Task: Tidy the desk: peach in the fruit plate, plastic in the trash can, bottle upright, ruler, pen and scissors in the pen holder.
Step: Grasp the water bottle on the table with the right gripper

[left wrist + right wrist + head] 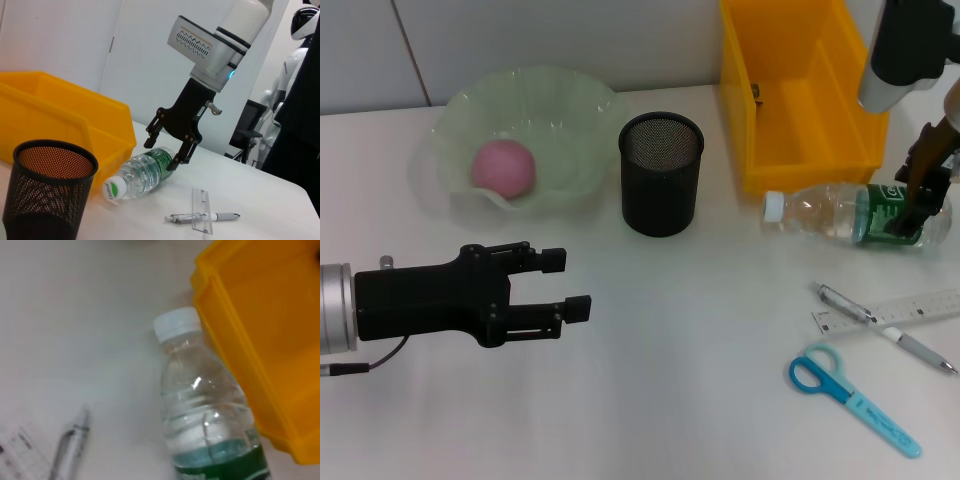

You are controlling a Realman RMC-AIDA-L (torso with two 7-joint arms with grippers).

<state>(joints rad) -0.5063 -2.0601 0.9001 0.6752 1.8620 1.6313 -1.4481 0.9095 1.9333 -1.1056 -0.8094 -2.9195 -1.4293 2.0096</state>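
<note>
Bottle (850,213) lies on its side at right, just near of yellow bin (800,90); right gripper (918,205) straddles its green-labelled base end, jaws apart. Slip risk: round, clear plastic may roll or pivot toward bin wall on closing. Left gripper (565,286) hovers at near left, jaws apart.

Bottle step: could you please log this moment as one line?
right end effector open, straddling lying bottle | left end effector open, idle | peach in fruit plate
</note>
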